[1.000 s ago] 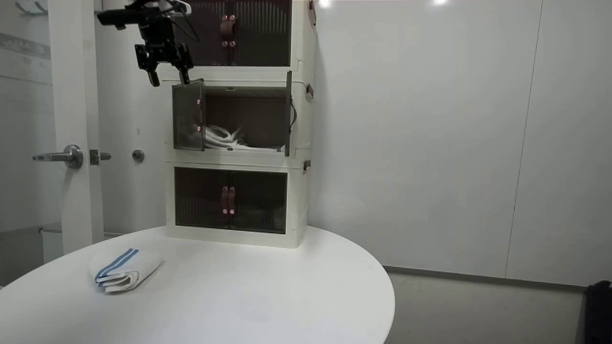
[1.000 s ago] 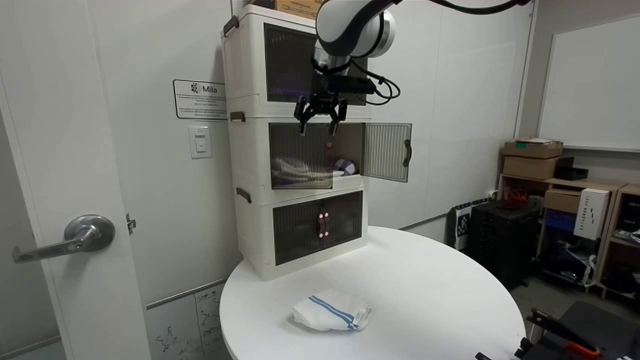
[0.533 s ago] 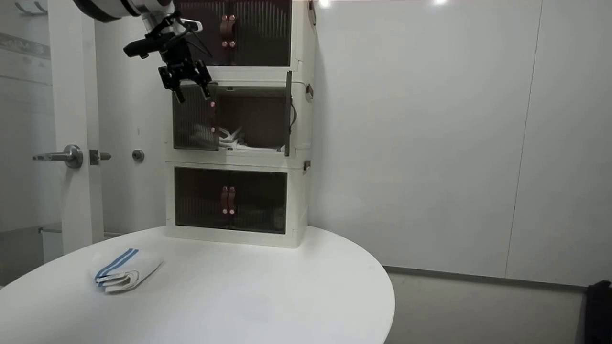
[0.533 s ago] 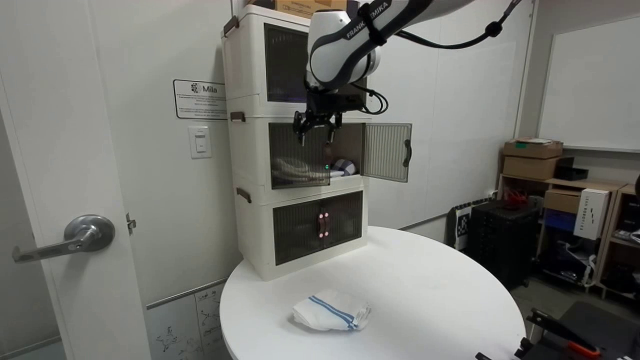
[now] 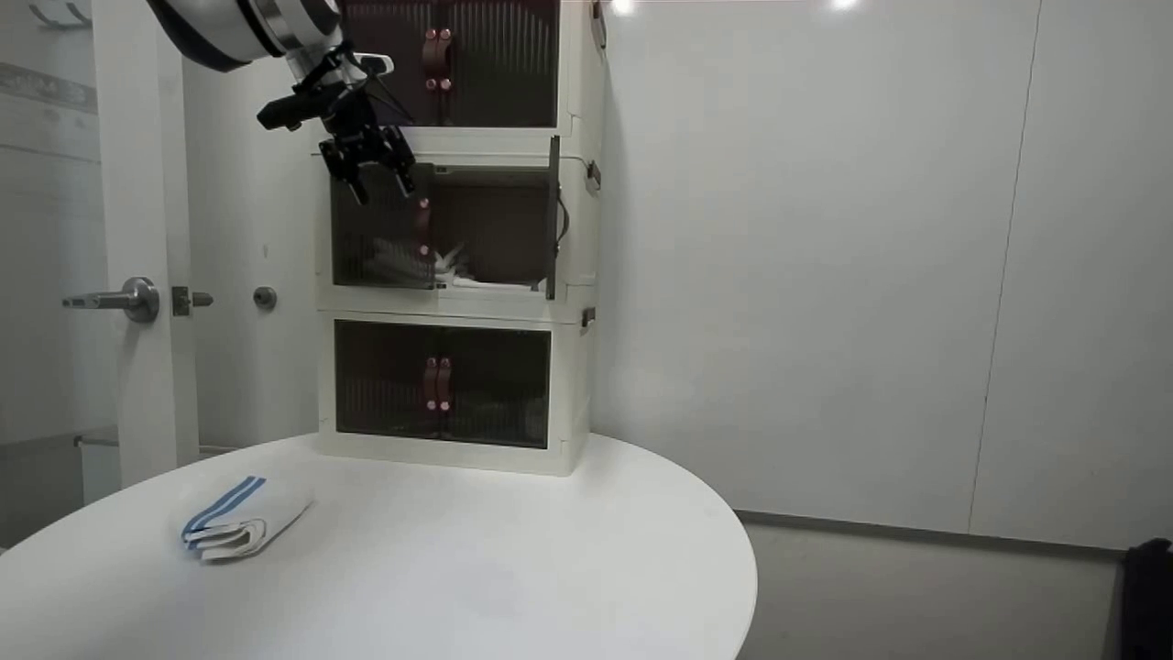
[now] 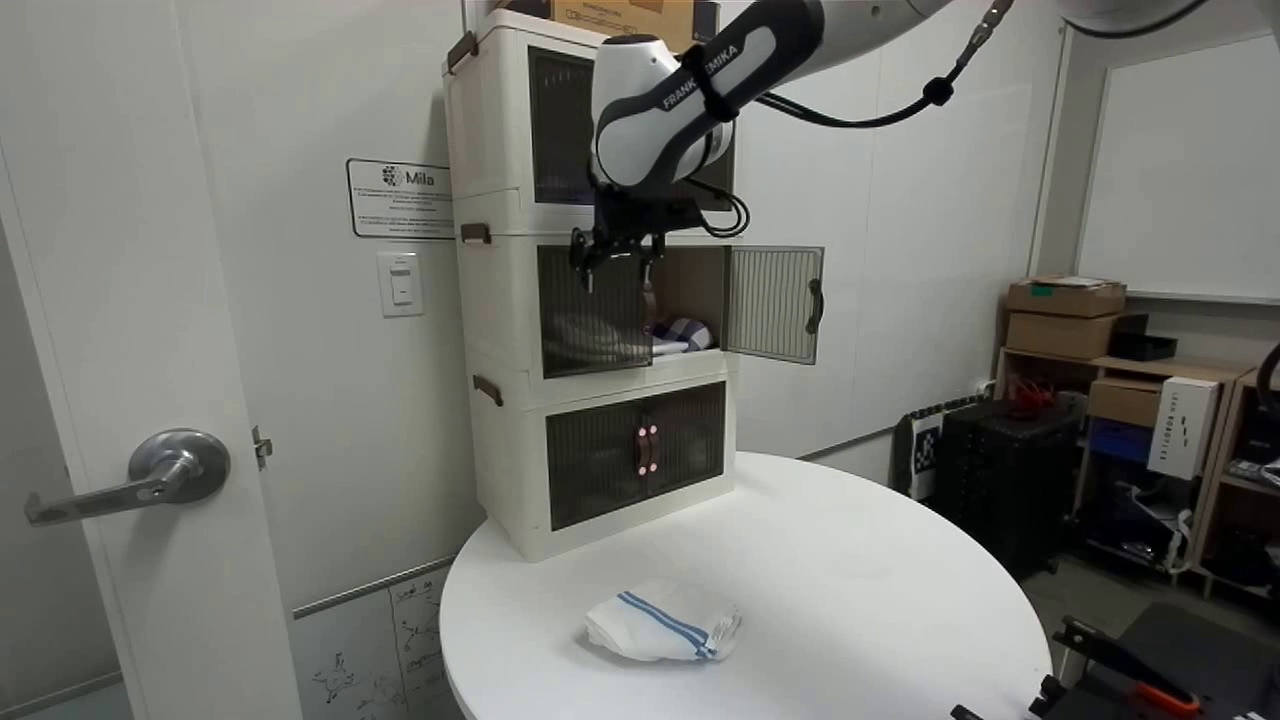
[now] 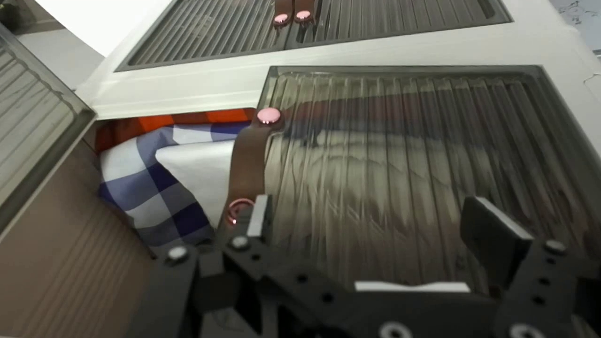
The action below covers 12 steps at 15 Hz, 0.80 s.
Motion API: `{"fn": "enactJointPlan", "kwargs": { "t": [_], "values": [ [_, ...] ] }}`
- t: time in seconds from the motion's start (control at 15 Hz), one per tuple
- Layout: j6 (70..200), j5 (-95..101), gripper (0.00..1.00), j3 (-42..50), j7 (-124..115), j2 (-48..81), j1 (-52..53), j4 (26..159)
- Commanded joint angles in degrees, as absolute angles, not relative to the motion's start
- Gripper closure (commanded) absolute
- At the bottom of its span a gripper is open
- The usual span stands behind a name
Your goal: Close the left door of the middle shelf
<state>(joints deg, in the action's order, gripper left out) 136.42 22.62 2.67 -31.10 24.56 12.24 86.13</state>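
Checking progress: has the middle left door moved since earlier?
Yes: in an exterior view, the left door has swung inward, free edge now above the bottom handles.

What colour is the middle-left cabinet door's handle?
The handle is brown with pink studs, clearest in the wrist view.

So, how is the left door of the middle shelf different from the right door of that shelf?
In an exterior view, the left door looks dark, while the right door looks paler. The left door is nearly closed, but the right door stands wide open. The end effector hangs in front of the left door, away from the right door. Both doors are ribbed, see-through panels.
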Motion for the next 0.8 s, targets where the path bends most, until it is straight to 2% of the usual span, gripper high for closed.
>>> {"fn": "enactJointPlan", "kwargs": {
  "t": [0.0, 0.73],
  "values": [
    [136.8, 23.9, 0.00, 4.7, -31.4, 26.2, 13.3, 82.6],
    [135.8, 20.8, 0.00, 4.6, -27.4, 28.1, 11.3, 81.2]
  ]
}}
